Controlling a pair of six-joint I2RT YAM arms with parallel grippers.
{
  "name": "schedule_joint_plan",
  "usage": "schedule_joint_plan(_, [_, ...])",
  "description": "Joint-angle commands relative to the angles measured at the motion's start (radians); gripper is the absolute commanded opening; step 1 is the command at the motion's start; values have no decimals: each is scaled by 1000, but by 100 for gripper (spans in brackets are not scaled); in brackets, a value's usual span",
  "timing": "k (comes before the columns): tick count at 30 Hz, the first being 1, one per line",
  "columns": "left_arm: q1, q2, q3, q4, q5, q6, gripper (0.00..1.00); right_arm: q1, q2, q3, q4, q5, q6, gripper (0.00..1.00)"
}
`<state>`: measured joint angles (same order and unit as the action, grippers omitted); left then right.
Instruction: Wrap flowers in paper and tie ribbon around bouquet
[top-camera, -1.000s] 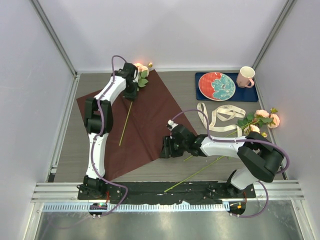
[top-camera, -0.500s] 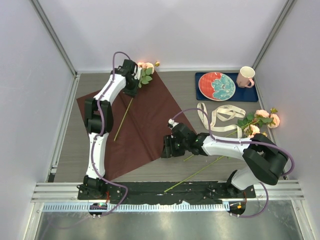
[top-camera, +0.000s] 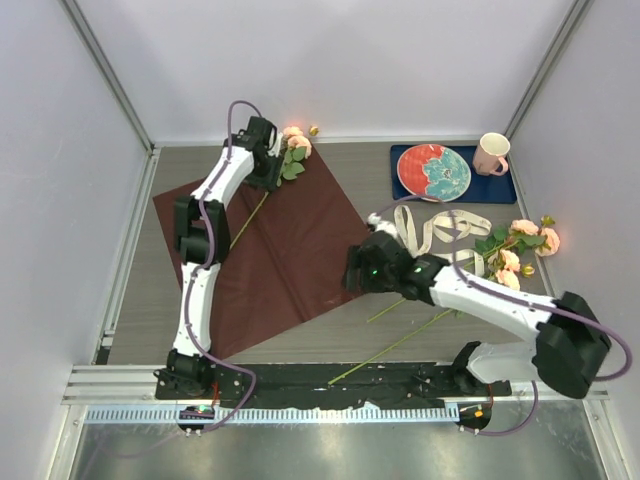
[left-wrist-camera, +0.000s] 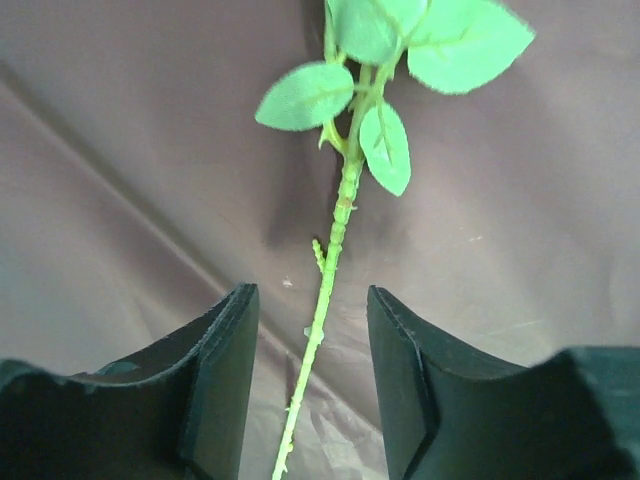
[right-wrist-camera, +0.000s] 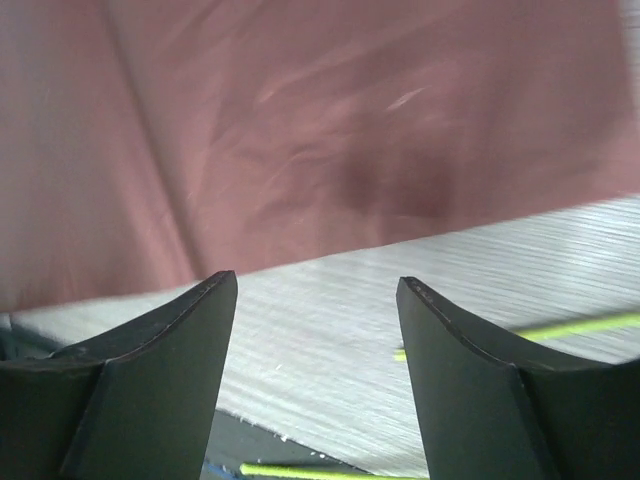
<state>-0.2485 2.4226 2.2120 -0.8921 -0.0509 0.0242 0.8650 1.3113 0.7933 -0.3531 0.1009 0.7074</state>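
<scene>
A: What is noticed at the left hand (left-wrist-camera: 310, 325)?

B: It is now spread, where a second ago it was pressed together. The stem (left-wrist-camera: 335, 235) of one rose (top-camera: 295, 142) is seen between the fingers but is not pinched. It is laid flat on the paper (top-camera: 290, 250).

A: So the rose is let go?

B: That is how it is judged. The bloom is set at the far corner of the paper, and the stem is run back across the sheet.

A: And the right hand (right-wrist-camera: 315, 300)?

B: It is spread wider than before, and nothing is held in it. It is shifted over the right corner of the paper, toward the ribbon (top-camera: 445, 225), which is left looped on the desk (top-camera: 350, 165).

A: What is left to be done?

B: Most of it. The other flowers (top-camera: 520, 245) are left at the right of the desk, well apart from the paper. Nothing is wrapped or tied yet. Another flower is probably to be fetched next.
</scene>
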Motion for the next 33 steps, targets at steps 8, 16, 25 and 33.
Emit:
schedule_joint_plan(8, [-69,-347,-96,47,206,-273,55,-550,-259,-75,-300,164,135,75])
schedule_joint_plan(16, [-438,-692,-521,180,217,-337,55,-777,-182,-26,-339,174,96,72])
schedule_joint_plan(25, [-777,-870,-912,361,168,-435,56,-814,-9,-9,-254,198,112,64])
schedule_joint_plan(33, [-865,-818,-997,487,189,-435,57,-816,-148,-37,-414,313,119,75])
